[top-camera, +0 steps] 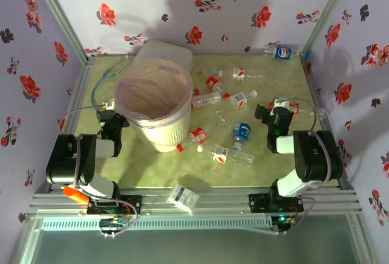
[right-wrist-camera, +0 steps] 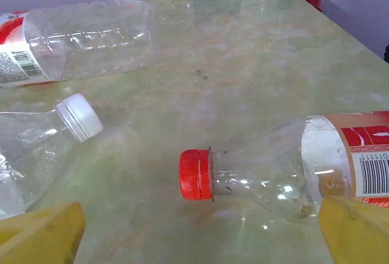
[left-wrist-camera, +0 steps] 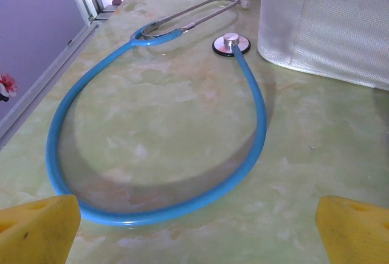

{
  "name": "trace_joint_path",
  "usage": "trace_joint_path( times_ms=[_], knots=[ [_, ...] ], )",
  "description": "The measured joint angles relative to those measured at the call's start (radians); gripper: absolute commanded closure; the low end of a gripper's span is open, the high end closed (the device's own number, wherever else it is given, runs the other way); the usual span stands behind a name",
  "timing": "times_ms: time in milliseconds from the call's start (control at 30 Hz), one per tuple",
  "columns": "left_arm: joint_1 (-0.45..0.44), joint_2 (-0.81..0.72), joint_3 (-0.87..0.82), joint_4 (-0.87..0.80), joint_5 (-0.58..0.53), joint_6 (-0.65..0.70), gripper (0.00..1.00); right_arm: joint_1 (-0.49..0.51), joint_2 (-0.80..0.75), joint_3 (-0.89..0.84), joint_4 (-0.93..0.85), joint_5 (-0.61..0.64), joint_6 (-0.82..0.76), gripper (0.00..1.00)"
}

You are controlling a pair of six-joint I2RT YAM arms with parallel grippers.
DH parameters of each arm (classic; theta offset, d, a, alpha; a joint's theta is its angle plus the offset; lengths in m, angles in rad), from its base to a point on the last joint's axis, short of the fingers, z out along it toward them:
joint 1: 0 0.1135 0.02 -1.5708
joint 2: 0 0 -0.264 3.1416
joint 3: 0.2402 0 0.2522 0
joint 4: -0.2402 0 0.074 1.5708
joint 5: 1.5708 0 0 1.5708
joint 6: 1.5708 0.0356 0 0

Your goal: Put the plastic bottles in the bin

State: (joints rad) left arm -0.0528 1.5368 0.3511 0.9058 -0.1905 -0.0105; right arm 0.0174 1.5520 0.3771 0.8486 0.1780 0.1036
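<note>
Wide open and empty, the right gripper [right-wrist-camera: 196,230] should drop squarely over the red-capped bottle [right-wrist-camera: 273,176] near the table's [right-wrist-camera: 255,63] right edge, closing across its body; the left gripper [left-wrist-camera: 194,224] is likewise open and empty.

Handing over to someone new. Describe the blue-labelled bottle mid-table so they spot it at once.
Find the big cream bin left of centre; bottles lie scattered to its right. In that cluster, one clear bottle has a blue label. The labels around it are red, and the other blue-labelled bottle lies far off at the back right corner.
</note>
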Motion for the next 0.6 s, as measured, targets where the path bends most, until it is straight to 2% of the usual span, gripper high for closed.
trace_joint_path(
  times_ms=[600],
  knots=[
    [0.017,0.000,0.016,-0.002,0.001,-0.001,0.00,0.000,0.000,0.000,0.000,0.000,0.000,0.01]
  ],
)
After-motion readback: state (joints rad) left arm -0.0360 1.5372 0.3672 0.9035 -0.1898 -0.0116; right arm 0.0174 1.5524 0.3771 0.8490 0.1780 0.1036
